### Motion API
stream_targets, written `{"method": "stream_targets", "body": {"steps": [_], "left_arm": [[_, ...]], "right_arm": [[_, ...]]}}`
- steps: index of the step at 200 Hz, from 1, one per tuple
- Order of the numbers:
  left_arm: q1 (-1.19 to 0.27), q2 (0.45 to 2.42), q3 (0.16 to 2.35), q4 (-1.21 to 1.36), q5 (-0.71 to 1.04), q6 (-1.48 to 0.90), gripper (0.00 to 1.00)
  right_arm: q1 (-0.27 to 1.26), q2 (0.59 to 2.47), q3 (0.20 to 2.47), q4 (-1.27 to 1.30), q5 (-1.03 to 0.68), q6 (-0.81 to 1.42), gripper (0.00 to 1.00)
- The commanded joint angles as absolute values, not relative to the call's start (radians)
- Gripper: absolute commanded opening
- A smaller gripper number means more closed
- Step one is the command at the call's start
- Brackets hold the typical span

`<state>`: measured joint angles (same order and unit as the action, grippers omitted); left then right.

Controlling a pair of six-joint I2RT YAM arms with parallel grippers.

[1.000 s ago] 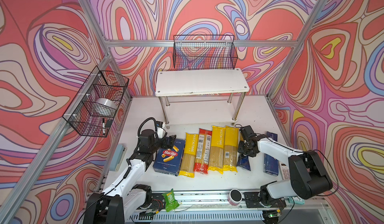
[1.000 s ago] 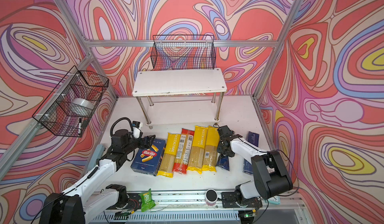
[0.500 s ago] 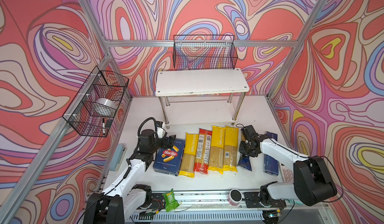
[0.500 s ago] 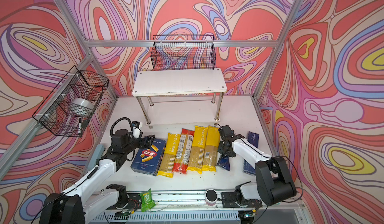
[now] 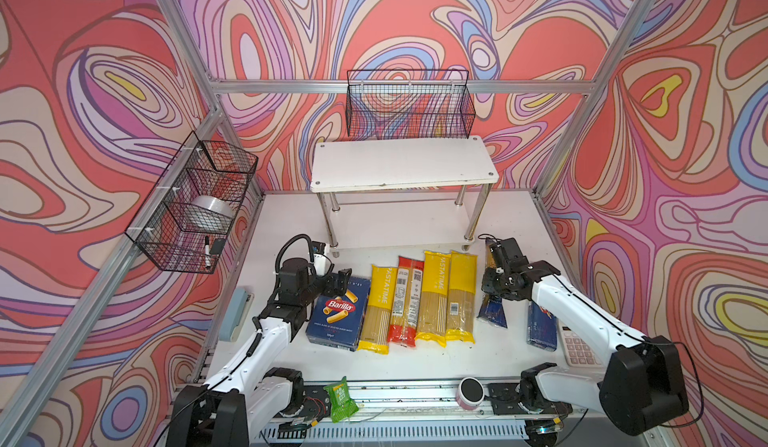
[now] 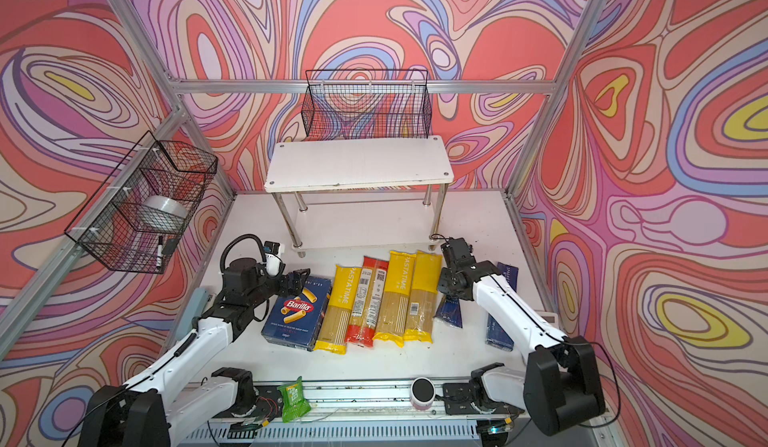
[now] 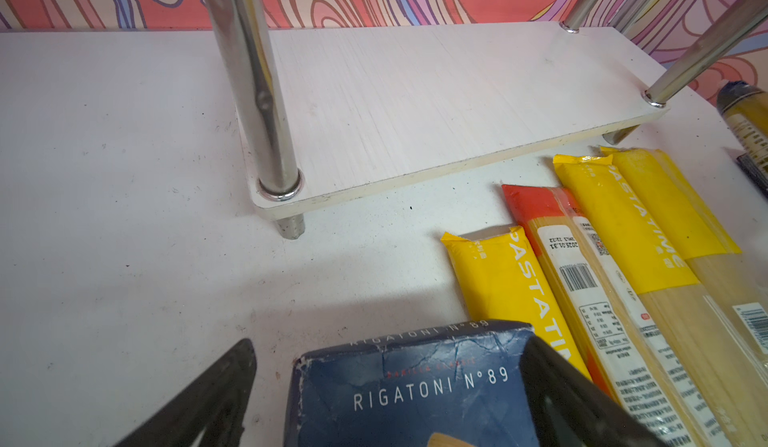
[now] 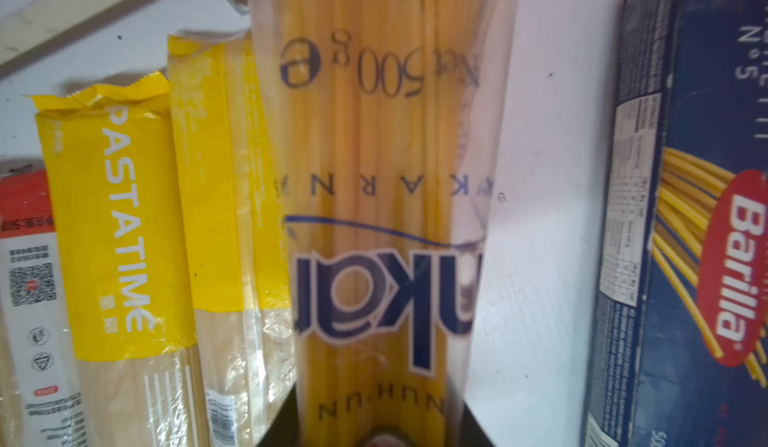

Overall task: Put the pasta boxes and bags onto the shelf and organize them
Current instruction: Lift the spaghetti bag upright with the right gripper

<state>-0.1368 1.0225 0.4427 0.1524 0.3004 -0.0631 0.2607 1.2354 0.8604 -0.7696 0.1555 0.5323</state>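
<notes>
The shelf (image 5: 403,162) (image 6: 357,162) stands at the back with both white boards bare; its lower board (image 7: 415,104) shows in the left wrist view. In front lie the rigatoni box (image 5: 338,316) (image 7: 407,395), three yellow-ended bags (image 5: 378,312) (image 5: 432,299) (image 5: 461,299) and a red-ended bag (image 5: 407,303). My left gripper (image 5: 340,281) (image 7: 386,343) is open, its fingers hovering above the rigatoni box's far end. My right gripper (image 5: 494,295) (image 8: 378,399) is shut on the dark blue bag (image 5: 492,318) (image 8: 374,216), fingers pressed on both its sides. The spaghetti box (image 5: 542,324) (image 8: 706,258) lies just right of it.
Black wire baskets hang on the back wall (image 5: 409,104) and the left wall (image 5: 195,204), the left one holding a tape roll. A calculator (image 5: 577,345) lies at the right front, a green packet (image 5: 341,397) and a small round can (image 5: 470,391) on the front rail, a grey-blue block (image 5: 235,314) at the left edge.
The right gripper's jaws have narrowed onto the dark blue bag, and the right arm's elbow has swung toward the front right. The left arm has not moved.
</notes>
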Motion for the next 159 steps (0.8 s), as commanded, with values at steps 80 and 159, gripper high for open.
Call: {"method": "stream_targets", "body": {"steps": [80, 159], "left_arm": [[-0.135, 1.005, 0.452, 0.140, 0.285, -0.055, 1.00], [-0.135, 1.014, 0.459, 0.136, 0.293, -0.051, 1.00]], "right_arm": [[0.238, 1.181, 1.161, -0.852, 0.271, 0.408, 0.00], [0.186, 1.243, 1.396, -0.871, 0.279, 0.304, 0.00]]}}
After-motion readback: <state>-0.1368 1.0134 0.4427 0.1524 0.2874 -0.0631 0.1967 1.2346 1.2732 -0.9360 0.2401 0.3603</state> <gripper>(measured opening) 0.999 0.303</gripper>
